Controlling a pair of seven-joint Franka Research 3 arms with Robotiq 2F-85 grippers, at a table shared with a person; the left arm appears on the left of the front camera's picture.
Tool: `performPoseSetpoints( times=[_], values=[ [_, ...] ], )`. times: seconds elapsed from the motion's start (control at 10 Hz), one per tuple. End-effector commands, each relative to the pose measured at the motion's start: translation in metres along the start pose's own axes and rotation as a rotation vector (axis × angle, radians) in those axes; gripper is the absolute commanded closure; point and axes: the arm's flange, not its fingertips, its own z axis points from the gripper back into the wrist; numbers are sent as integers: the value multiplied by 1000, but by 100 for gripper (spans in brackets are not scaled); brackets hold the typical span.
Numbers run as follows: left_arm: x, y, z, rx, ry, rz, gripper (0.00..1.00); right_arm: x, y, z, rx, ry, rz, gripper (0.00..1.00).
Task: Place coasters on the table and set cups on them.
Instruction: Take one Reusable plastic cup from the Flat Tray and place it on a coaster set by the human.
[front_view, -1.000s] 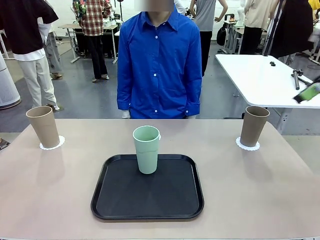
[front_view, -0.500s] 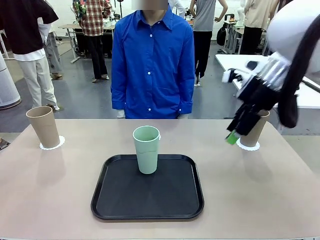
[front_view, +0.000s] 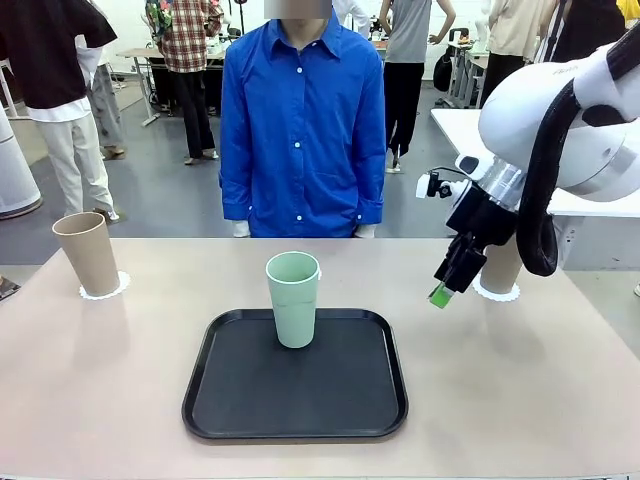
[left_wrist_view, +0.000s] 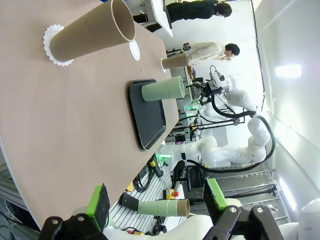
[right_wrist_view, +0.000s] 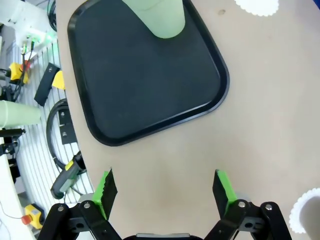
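Your right fingers (right_wrist_view: 106, 189) spread over the worktop (front_view: 520, 400) near its right edge, left fingers (left_wrist_view: 99, 205) spread, mint cup (front_view: 293, 298) on tray (front_view: 300, 400).

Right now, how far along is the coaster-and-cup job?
Done: left tan cup stands on left coaster, right tan cup on right coaster. In hand: nothing; the right gripper is open, above the table between black tray and right tan cup. Left: mint cup is on the tray, and the third coaster lies bare beyond it.
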Motion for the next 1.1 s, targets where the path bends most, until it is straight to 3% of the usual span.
performPoseSetpoints(
  times=[0.0, 0.5, 0.7, 0.9, 1.0],
  values=[
    [-2, -2, 1, 5, -4, 2, 0, 2, 9, 6, -1, -1, 9, 0],
    [-2, -2, 1, 5, -4, 2, 0, 5, 7, 7, -9, -12, 19, 0],
    [-2, -2, 1, 5, -4, 2, 0, -17, 0, 16, 34, -287, 273, 0],
    [-2, -2, 1, 5, -4, 2, 0, -22, -13, 12, 84, -653, 416, 0],
    [-2, -2, 1, 5, -4, 2, 0, -26, -22, 1, 107, -755, 422, 0]
  ],
)
